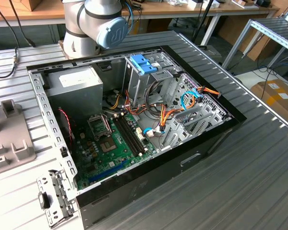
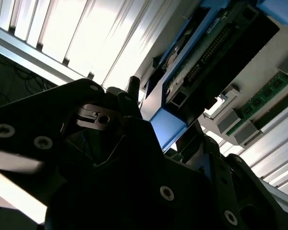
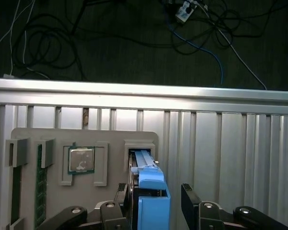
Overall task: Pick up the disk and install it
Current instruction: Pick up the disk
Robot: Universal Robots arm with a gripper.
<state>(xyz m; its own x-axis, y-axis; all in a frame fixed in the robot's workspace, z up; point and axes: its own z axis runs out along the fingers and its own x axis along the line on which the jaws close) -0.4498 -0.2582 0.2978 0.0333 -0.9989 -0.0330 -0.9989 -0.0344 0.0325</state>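
Now | pincer (image 3: 154, 190) astride disk (image 3: 152, 206) | jaws apart | disk upright in holder (image 3: 86, 136)

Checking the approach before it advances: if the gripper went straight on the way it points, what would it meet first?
Likely the disk, standing in the grey holder: its blue end sits inside the open gripper in the first wrist view. Depth unclear.

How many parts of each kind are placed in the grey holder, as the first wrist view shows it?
disk: 1
processor chip: 1
memory sticks: 2
Total: 4
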